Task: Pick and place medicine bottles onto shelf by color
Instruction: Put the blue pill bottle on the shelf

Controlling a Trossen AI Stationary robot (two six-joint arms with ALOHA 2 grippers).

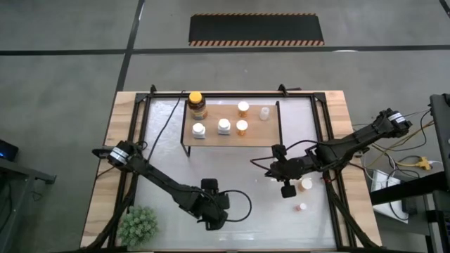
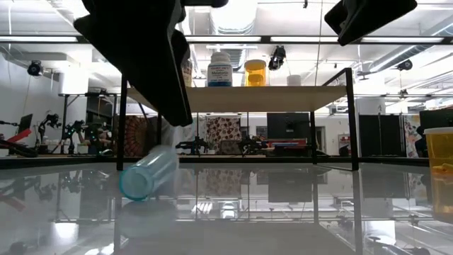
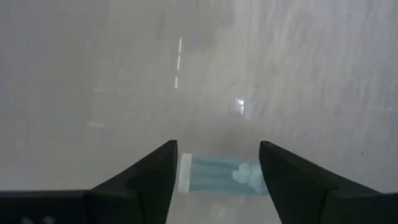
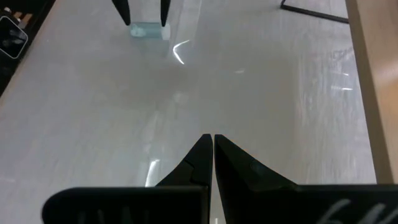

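Observation:
A pale teal medicine bottle [image 3: 219,175] lies on its side on the glossy table, and it also shows in the low view [image 2: 146,175]. My left gripper [image 3: 217,163] is open just above it and slants down, with a finger standing past each end of the bottle [image 4: 147,29]. In the high view my left gripper [image 1: 216,211] hides the bottle. My right gripper [image 4: 212,142] is shut and holds nothing, and it hangs over the table's right middle [image 1: 271,167]. The shelf [image 1: 261,131] carries an amber jar [image 1: 196,104], two white bottles [image 1: 199,131], two orange ones [image 1: 243,108] and a pale one [image 1: 264,113].
An orange bottle [image 1: 305,185] and a tiny pale one [image 1: 303,208] stand on the table near the right edge. A green plant [image 1: 137,225] sits at the near left corner. The shelf's black legs [image 2: 122,120] stand behind the lying bottle.

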